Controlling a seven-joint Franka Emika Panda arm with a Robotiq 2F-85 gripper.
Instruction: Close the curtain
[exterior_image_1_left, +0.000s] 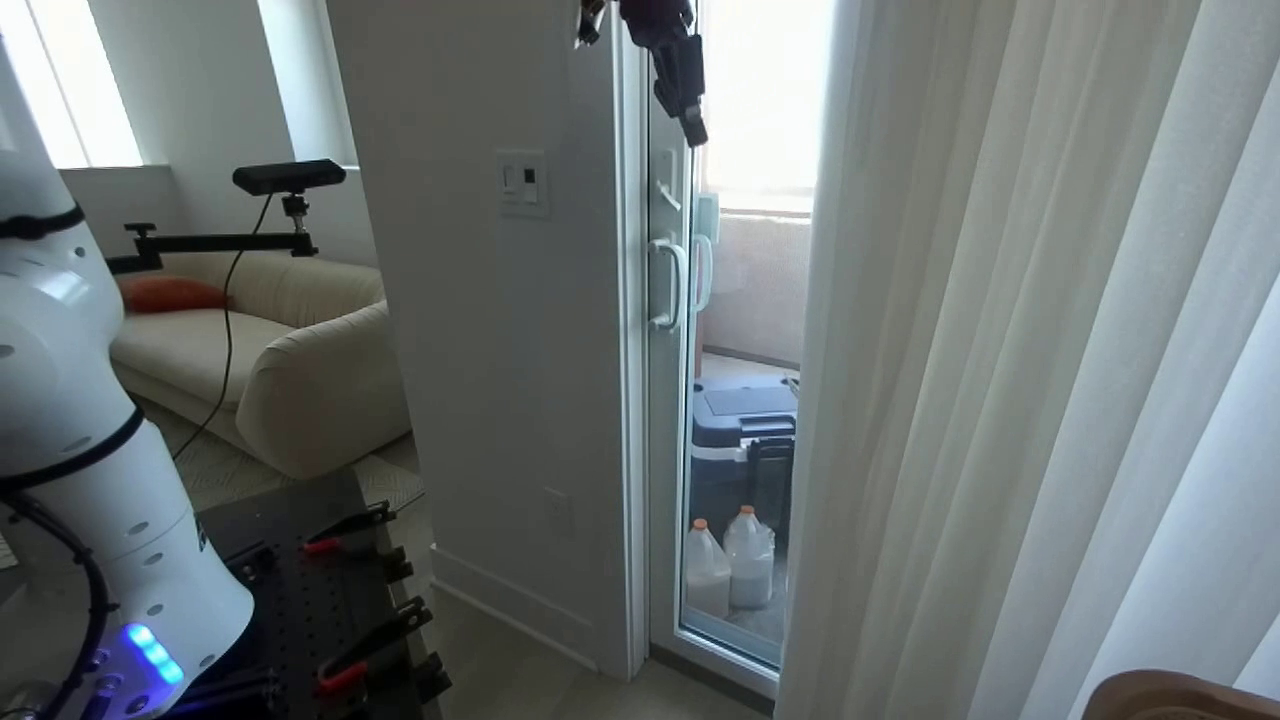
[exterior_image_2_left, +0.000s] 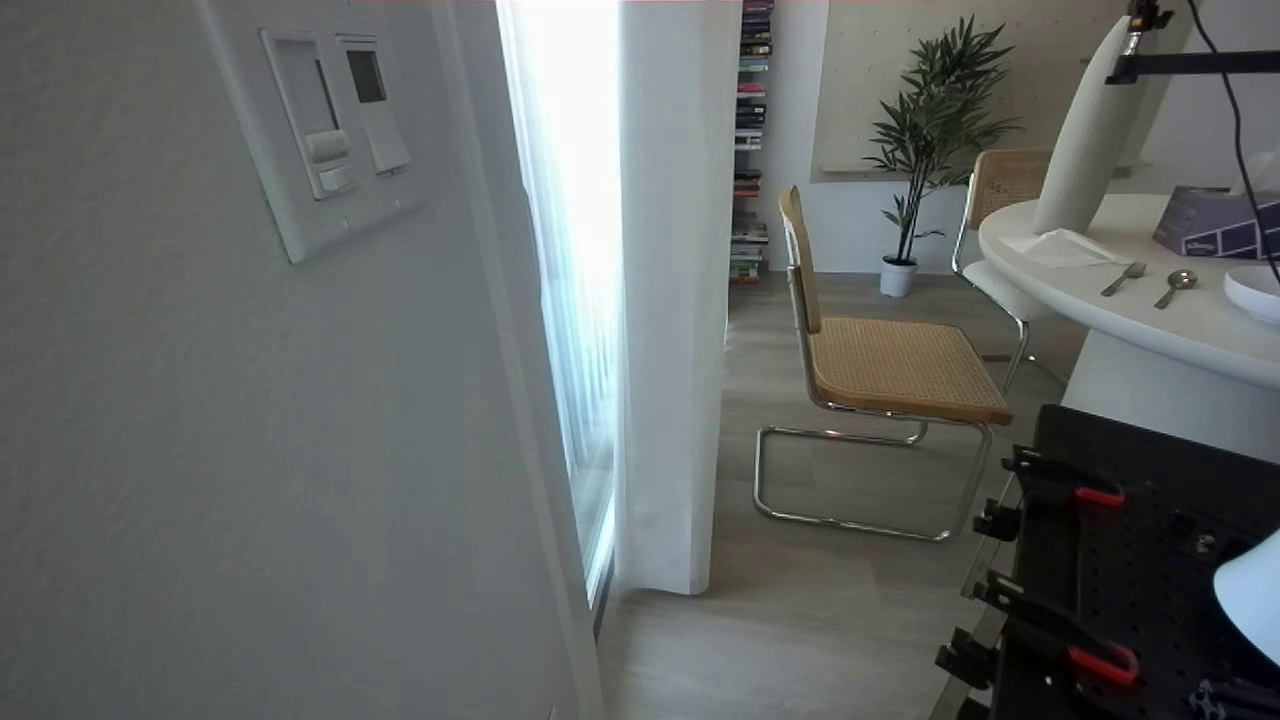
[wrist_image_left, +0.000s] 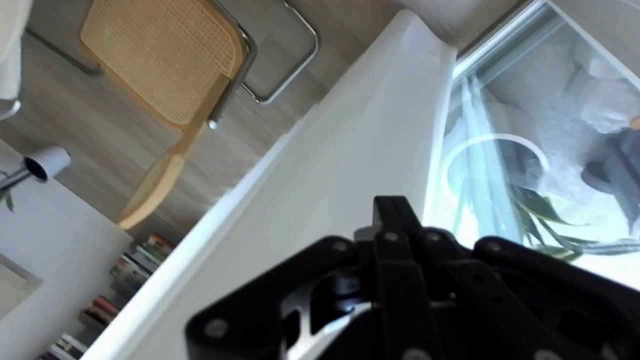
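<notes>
The curtain (exterior_image_1_left: 1000, 350) is a tall white pleated drape that fills the right side in an exterior view. Its near edge shows as a narrow white fold in an exterior view (exterior_image_2_left: 670, 300). In the wrist view the curtain (wrist_image_left: 350, 150) runs diagonally behind my fingers. My gripper (exterior_image_1_left: 694, 132) hangs at the top of an exterior view, pointing down in front of the glass door, left of the curtain edge. In the wrist view my gripper (wrist_image_left: 391, 202) has its fingertips pressed together, with no fabric seen between them. Whether the fingers touch the curtain cannot be told.
The white-framed glass door (exterior_image_1_left: 668, 560) has a handle (exterior_image_1_left: 675, 285) and shows bare between wall and curtain. A wall with a switch plate (exterior_image_1_left: 523, 183) stands beside it. A cane chair (exterior_image_2_left: 900, 370) stands beyond the curtain. A black table (exterior_image_2_left: 1150, 560) carries red-handled clamps.
</notes>
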